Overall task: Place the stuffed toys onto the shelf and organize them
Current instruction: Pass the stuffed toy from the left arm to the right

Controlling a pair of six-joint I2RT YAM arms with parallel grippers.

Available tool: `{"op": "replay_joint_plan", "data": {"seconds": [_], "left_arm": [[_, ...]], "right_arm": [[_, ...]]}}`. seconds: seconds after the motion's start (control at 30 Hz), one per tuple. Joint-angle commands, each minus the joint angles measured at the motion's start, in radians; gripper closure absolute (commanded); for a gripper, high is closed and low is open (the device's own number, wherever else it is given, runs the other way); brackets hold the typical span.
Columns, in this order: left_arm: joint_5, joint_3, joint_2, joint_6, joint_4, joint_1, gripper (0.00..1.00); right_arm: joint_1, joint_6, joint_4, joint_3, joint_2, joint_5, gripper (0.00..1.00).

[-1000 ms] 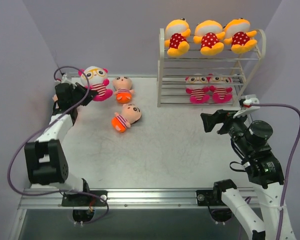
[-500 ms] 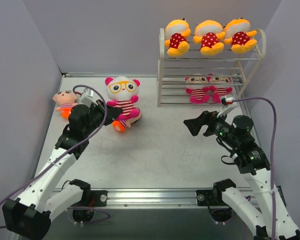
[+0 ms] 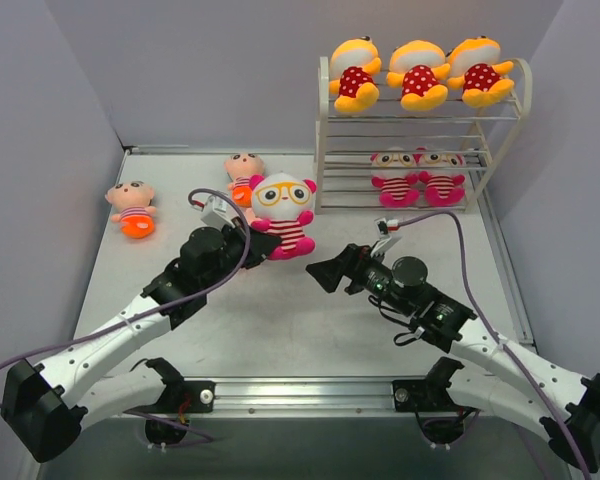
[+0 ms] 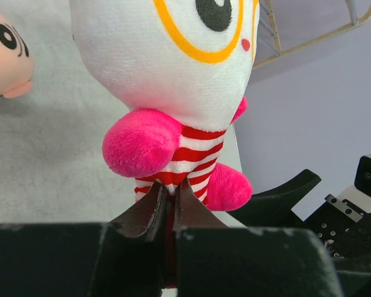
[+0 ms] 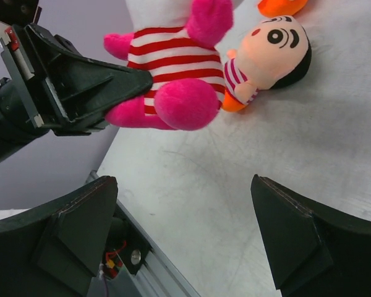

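While left jaws clamp the glasses doll point(image 3: 283, 200) low, right jaws spread near it

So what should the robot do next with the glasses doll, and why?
Probably ease the right tool forward around the glasses doll, at its striped body. The left tool is shut on the doll's waist, holding it up mid-table. The right tool stands open facing it, nearer the shelf where two matching dolls sit.

Top cam high at near edge, looking down on whole tabletop point(image 3: 310, 330). Wrist cams close, facing each other, share striped doll point(image 4: 191, 148).
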Motion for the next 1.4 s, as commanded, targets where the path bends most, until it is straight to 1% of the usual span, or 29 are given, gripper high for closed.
{"op": "replay_joint_plan", "data": {"seconds": [0.0, 0.07, 0.17, 0.27, 0.33, 0.43, 0.57, 0.7, 0.8, 0.83, 0.9, 1.0, 1.03, 1.1, 1.2, 1.23, 1.3, 1.33, 1.37], "left_arm": [[-0.056, 0.036, 0.043, -0.009, 0.122, -0.048, 0.97], [-0.056, 0.041, 0.066, -0.006, 0.129, -0.062, 0.97], [-0.054, 0.043, 0.082, 0.005, 0.131, -0.08, 0.97], [-0.065, 0.035, 0.083, 0.004, 0.145, -0.097, 0.97], [-0.08, 0.03, 0.086, 0.0, 0.171, -0.114, 0.97], [-0.103, 0.03, 0.103, -0.006, 0.2, -0.129, 0.97], [-0.123, 0.049, 0.135, -0.006, 0.234, -0.16, 0.94], [-0.125, 0.073, 0.164, 0.003, 0.243, -0.18, 0.94], [-0.131, 0.078, 0.181, 0.002, 0.258, -0.197, 0.94], [-0.136, 0.078, 0.184, 0.0, 0.261, -0.201, 0.94], [-0.14, 0.079, 0.191, 0.002, 0.272, -0.217, 0.94], [-0.145, 0.081, 0.207, 0.0, 0.295, -0.232, 0.94], [-0.143, 0.084, 0.218, -0.001, 0.3, -0.241, 0.94], [-0.139, 0.092, 0.227, -0.001, 0.309, -0.252, 0.94], [-0.133, 0.099, 0.246, -0.003, 0.321, -0.272, 0.94], [-0.133, 0.099, 0.255, -0.004, 0.321, -0.278, 0.94], [-0.127, 0.098, 0.26, -0.01, 0.327, -0.281, 0.94], [-0.126, 0.096, 0.264, -0.009, 0.329, -0.283, 0.94], [-0.126, 0.096, 0.263, -0.01, 0.326, -0.283, 0.94]], "right_arm": [[0.061, 0.073, 0.223, -0.011, 0.043, 0.155, 0.07], [0.082, 0.072, 0.251, -0.013, 0.069, 0.177, 0.08], [0.09, 0.061, 0.242, -0.007, 0.088, 0.2, 0.08], [0.09, 0.081, 0.224, -0.011, 0.092, 0.241, 0.1], [0.09, 0.095, 0.24, -0.027, 0.097, 0.252, 0.12], [0.093, 0.121, 0.262, -0.037, 0.111, 0.274, 0.15], [0.099, 0.136, 0.274, -0.039, 0.137, 0.284, 0.23], [0.104, 0.15, 0.291, -0.048, 0.146, 0.307, 0.3], [0.107, 0.155, 0.293, -0.054, 0.147, 0.318, 0.36], [0.108, 0.156, 0.293, -0.056, 0.146, 0.326, 0.4], [0.107, 0.159, 0.297, -0.059, 0.152, 0.327, 0.43], [0.11, 0.161, 0.299, -0.059, 0.164, 0.327, 0.51], [0.11, 0.159, 0.297, -0.059, 0.166, 0.332, 0.55], [0.11, 0.161, 0.288, -0.06, 0.169, 0.341, 0.58], [0.111, 0.158, 0.282, -0.065, 0.164, 0.358, 0.64], [0.111, 0.156, 0.279, -0.068, 0.161, 0.361, 0.73], [0.111, 0.15, 0.265, -0.07, 0.152, 0.378, 0.82], [0.111, 0.149, 0.26, -0.073, 0.149, 0.38, 0.91], [0.111, 0.147, 0.254, -0.073, 0.144, 0.383, 0.95]]}}
